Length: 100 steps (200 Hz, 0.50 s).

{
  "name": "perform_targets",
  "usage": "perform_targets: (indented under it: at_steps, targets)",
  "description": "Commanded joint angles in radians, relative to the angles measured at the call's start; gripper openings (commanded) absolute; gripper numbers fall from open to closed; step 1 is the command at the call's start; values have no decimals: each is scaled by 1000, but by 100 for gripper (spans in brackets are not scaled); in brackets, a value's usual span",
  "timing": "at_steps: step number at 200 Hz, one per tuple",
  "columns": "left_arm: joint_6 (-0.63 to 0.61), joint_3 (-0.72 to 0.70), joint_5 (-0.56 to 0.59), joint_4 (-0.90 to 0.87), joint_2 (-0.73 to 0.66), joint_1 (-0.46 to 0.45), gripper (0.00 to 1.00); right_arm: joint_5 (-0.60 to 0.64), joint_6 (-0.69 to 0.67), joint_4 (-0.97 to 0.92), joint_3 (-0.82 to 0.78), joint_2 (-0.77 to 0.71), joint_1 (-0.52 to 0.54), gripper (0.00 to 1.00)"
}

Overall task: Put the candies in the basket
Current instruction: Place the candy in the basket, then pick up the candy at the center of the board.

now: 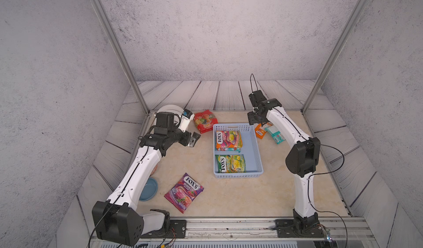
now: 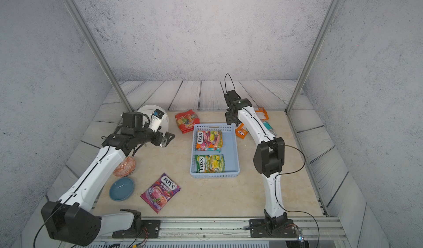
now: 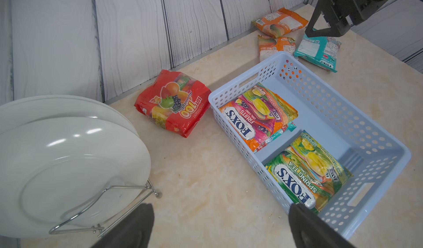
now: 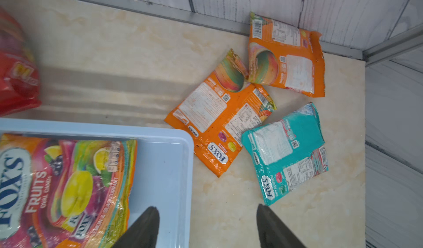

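Beige marbled tabletop [image 1: 229, 196] holds the part-filled basket [image 1: 251, 148] at centre; the right gripper [image 4: 207, 208], jaws apart and empty, hangs over its far right corner, nearer than the wide-open left gripper [image 3: 220, 205] to the orange bag [image 4: 219, 121] lying diagonally just beside that corner, teal bag [image 4: 286, 153] right of it. Its wrist view shows both whole; in both top views the right arm [image 1: 283, 125] hides parts.

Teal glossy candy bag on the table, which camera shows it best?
The right wrist view: the teal glossy candy bag lies whole there. In the left wrist view the right tool overlaps its edge; in both top views the right arm hides part.
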State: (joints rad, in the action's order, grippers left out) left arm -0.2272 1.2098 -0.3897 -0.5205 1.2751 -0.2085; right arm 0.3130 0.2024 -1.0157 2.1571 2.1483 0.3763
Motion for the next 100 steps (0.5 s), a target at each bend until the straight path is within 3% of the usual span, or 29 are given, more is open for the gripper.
perform_targets:
  at_steps: [1,46,100]
  targets:
    - [6,4,-11,0,-19,8,99,81,-52,13,-42,-56,-21,77]
    - [4,-2,-6,4,-20,9,98,141,-82,48,-116,-61,-79,80]
    - [8,-4,-12,6,-23,8,98,76,-60,61,-157,-36,-174,78]
